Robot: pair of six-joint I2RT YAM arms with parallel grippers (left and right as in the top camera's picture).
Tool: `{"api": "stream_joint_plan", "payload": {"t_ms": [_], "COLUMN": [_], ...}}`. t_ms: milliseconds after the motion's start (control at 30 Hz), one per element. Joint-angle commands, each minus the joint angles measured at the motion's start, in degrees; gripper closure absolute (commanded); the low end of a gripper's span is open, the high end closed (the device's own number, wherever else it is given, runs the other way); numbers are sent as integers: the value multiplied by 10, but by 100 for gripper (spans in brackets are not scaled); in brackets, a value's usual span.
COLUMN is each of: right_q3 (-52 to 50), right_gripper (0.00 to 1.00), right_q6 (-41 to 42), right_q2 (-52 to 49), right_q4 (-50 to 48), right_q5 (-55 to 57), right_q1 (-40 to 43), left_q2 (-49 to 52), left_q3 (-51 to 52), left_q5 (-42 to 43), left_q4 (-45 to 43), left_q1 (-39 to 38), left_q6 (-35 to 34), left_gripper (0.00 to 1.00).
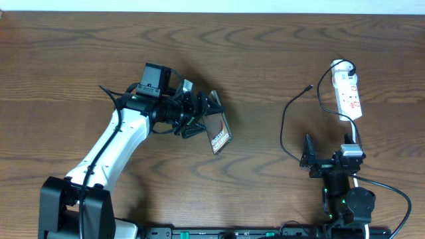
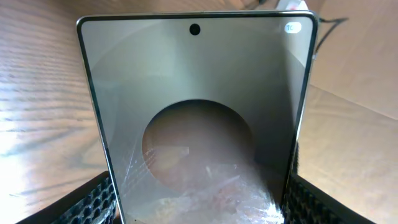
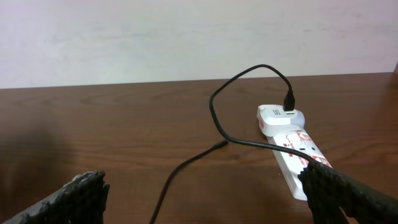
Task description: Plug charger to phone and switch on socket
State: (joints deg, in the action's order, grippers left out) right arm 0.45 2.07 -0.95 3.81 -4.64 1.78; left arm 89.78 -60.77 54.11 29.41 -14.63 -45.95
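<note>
The left gripper (image 1: 202, 118) clamps the phone (image 2: 196, 93) upright, likely presenting its port. The right gripper (image 3: 205, 196) gapes wide, with the charger (image 3: 219, 145) tip just ahead.

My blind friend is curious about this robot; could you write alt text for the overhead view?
The left arm holds a dark phone in its jaws at a wooden table. At right, a black charger cable runs from a white power strip, its free tip lying loose on the table; the right arm sits below.
</note>
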Motion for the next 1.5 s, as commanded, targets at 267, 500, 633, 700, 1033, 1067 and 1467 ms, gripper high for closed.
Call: {"api": "stream_joint_plan", "payload": {"t_ms": [267, 500, 633, 700, 1033, 1067, 1467], "right_q3": [-1, -1, -2, -1, -1, -1, -1], "right_gripper": [1, 1, 1, 1, 1, 1, 1], "right_q6": [-9, -9, -9, -9, -9, -9, -9], "right_q2": [5, 5, 5, 5, 5, 5, 5], "right_q4": [2, 2, 2, 2, 2, 2, 2], "right_q5": [2, 2, 2, 2, 2, 2, 2], "right_q1": [-3, -3, -3, -3, -3, -3, -3], "left_q2": [-19, -19, -19, -19, -19, -19, -19], "left_q3": [-2, -2, -2, -2, -2, -2, -2], "left_q5": [85, 85, 85, 85, 85, 85, 85], "left_q4": [-3, -3, -3, -3, -3, -3, -3], "left_q1": [3, 3, 3, 3, 3, 3, 3], "left_q6": [-7, -7, -12, -16, -18, -18, -18], "left_gripper": [41, 41, 41, 41, 41, 41, 40]}}
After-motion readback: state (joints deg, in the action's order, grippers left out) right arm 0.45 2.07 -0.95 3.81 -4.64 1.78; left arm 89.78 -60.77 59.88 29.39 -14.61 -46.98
